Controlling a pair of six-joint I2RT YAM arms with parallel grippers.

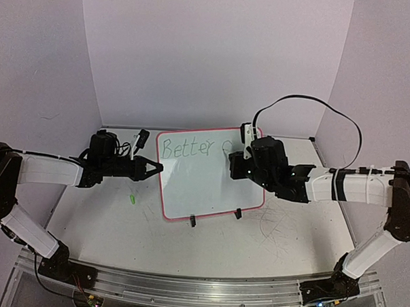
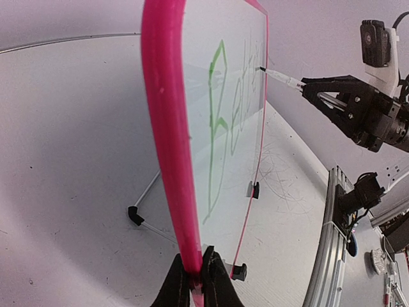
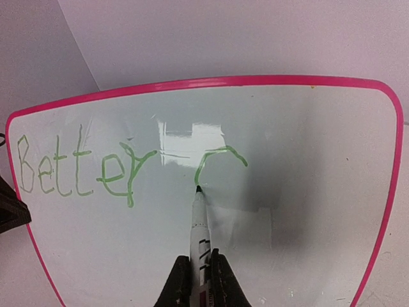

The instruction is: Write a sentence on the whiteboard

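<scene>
**Nib on the board, second word barely begun**

At the right gripper point(image 3: 199, 272): fingers pressed in on a marker point(image 3: 200, 230). The barrel runs straight out ahead of the gripper, nib forward. The nib appears to rest on the face of the whiteboard point(image 3: 211, 82), at the lower end of a green arc point(image 3: 220, 153).

Of the sentence point(image 3: 77, 173): "Better" reads complete along the board's upper left. The arc, an open hook, stands just right of its last letter, on the same line. Nothing else is written.

Bearing for the next stroke, as a judgement: the letter wants closing and the word carrying on toward the board's right rim. Travel is therefore sideways across the face, at right angles to the marker's long axis, nib held to the face. Bare board lies right of and below the nib.

At the left gripper point(image 2: 193, 281): clamped on the board's left rim, pinching the pink edge, well apart from the nib. It steadies the board; only the right arm is at the writing.

The board stands tilted back on black feet point(image 1: 192, 221) on the surface point(image 1: 290, 232), between the two arms.

Risk, as a judgement: glossy face, thin stand. Too hard a push along the marker's axis could rock the board against the left grip.
</scene>
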